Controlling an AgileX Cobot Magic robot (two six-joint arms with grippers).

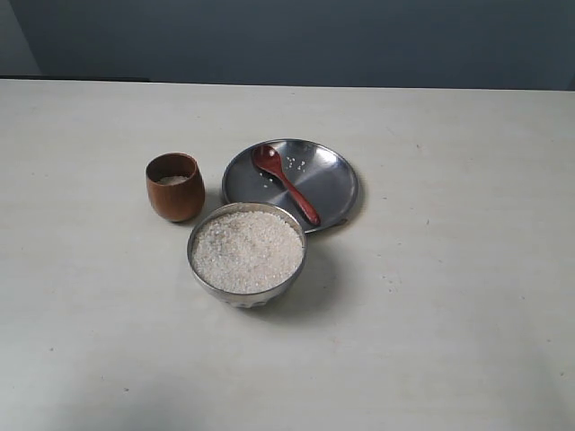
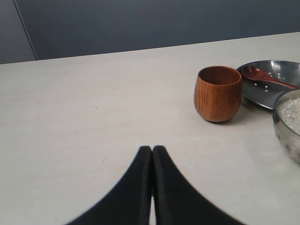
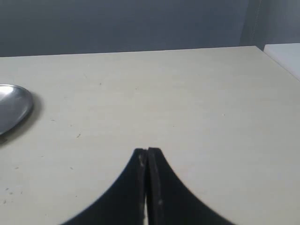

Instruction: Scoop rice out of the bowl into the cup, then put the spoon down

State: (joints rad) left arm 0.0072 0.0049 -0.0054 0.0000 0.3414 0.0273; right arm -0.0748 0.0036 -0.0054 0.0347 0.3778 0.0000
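I'm holding left tool (image 2: 152, 150) and right tool (image 3: 147, 151) closed, empty; spoon (image 1: 288, 186) lying on plate (image 1: 331, 175), rice (image 1: 172, 180) sitting in cup (image 1: 175, 199), scooping seemingly finished, nothing left needing grasping

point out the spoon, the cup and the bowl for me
spoon (image 1: 288, 187), exterior view, middle of its handle
cup (image 2: 218, 96), left wrist view, outer wall
bowl (image 1: 247, 297), exterior view, front wall below the rim
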